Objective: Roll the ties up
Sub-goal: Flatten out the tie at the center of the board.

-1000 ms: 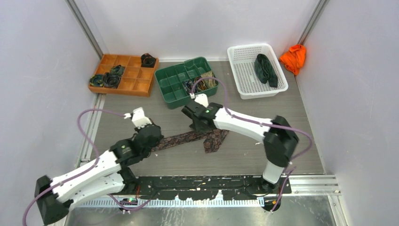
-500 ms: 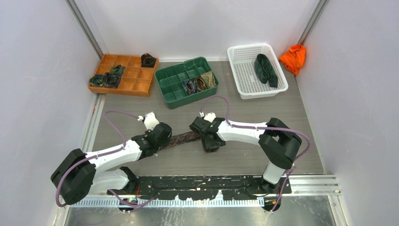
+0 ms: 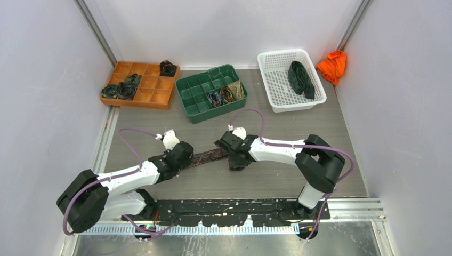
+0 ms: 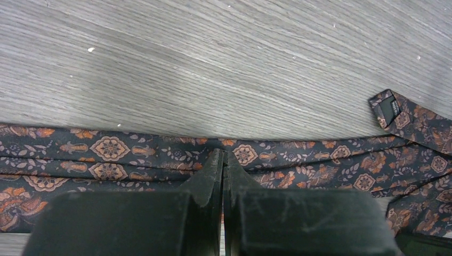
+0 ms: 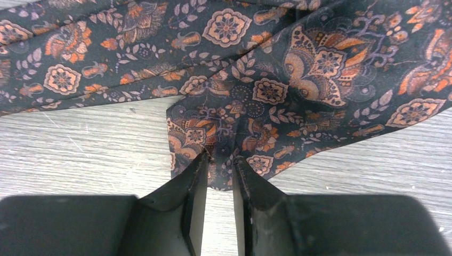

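Observation:
A dark brown tie (image 3: 210, 156) with an orange mottled pattern lies flat across the table between my two arms. My left gripper (image 3: 184, 153) is low over its left part. In the left wrist view the jaws (image 4: 224, 156) are pressed together on the tie (image 4: 106, 149) at its far edge. My right gripper (image 3: 234, 157) is over the tie's wide end. In the right wrist view the jaws (image 5: 219, 159) stand a narrow gap apart, closing on the wide end (image 5: 266, 90). The tie's narrow end with its label (image 4: 388, 109) lies at the right.
An orange divided tray (image 3: 154, 101) at the back left holds several coiled ties. A green divided tray (image 3: 184, 85) holds more coils. A white basket (image 3: 266, 58) holds a dark green tie (image 3: 301, 79). An orange cloth lump (image 3: 333, 65) lies in the back right corner.
Both arms have dropped low to the table. My left gripper came down to the tie and my right gripper came down and toward me onto the wide end, which lies flat under it.

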Controlling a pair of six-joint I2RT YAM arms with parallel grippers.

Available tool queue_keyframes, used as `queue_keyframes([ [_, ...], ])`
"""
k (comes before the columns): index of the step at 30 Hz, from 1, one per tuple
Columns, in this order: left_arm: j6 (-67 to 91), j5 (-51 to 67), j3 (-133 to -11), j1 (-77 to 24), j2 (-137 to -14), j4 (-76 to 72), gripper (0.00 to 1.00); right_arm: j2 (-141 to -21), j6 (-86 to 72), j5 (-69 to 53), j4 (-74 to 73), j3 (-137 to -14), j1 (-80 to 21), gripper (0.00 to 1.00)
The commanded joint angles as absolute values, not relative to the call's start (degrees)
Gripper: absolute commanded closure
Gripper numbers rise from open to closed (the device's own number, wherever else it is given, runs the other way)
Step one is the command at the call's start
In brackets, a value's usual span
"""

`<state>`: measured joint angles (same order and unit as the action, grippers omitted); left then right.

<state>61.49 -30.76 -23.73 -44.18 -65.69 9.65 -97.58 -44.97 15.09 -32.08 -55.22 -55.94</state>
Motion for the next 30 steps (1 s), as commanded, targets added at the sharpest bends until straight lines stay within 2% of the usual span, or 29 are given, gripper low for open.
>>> queue_keyframes([
  [1,62.6,-31.4,-23.1,-43.9,-64.4,7.4,1.00,-104.3,-49.1,8.4,-23.8,-46.0,-53.9,0.75],
  [3,62.6,-31.4,-23.0,-43.9,-64.5,7.4,1.00,-104.0,-50.3,7.8,-21.9,-43.5,-51.3,0.81],
  [6,62.9,-31.6,-22.5,-43.6,-64.7,7.6,1.00,-100.3,-50.7,8.8,-22.3,-41.0,-48.2,0.82],
  [10,63.4,-30.4,-21.4,-42.5,-65.1,6.6,1.00,-92.6,-49.2,12.2,-29.1,-41.7,-43.4,0.75],
  [14,63.8,-29.0,-19.8,-41.4,-65.7,4.9,1.00,-87.2,-45.7,11.3,-32.6,-43.2,-33.8,0.72],
  [23,63.4,-28.1,-17.4,-39.8,-62.6,5.0,1.00,-87.3,-36.2,10.0,-35.7,-50.3,-9.4,0.72],
  [30,63.2,-27.7,-17.0,-39.5,-62.0,5.0,1.00,-81.6,-33.7,17.1,-39.5,-61.8,-9.3,0.71],
])
